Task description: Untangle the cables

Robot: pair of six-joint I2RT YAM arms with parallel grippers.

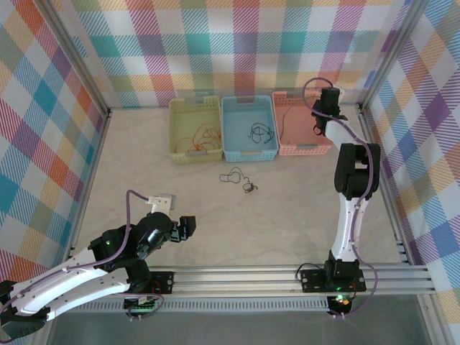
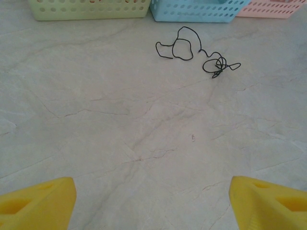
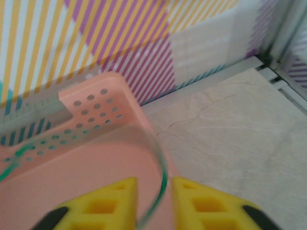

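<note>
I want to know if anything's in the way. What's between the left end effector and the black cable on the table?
Nothing's in the way. The left wrist view shows bare table between the left end effector and the black cable.

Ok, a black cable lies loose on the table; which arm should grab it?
Left, likely: the open left gripper faces the black cable. The right gripper is over the pink basket, green cable between its fingers.

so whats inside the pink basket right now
A thin green cable hangs between the right gripper's parted fingers into the pink basket. In the top view the right arm covers part of the basket floor, so whatever lies there is hidden.
</note>
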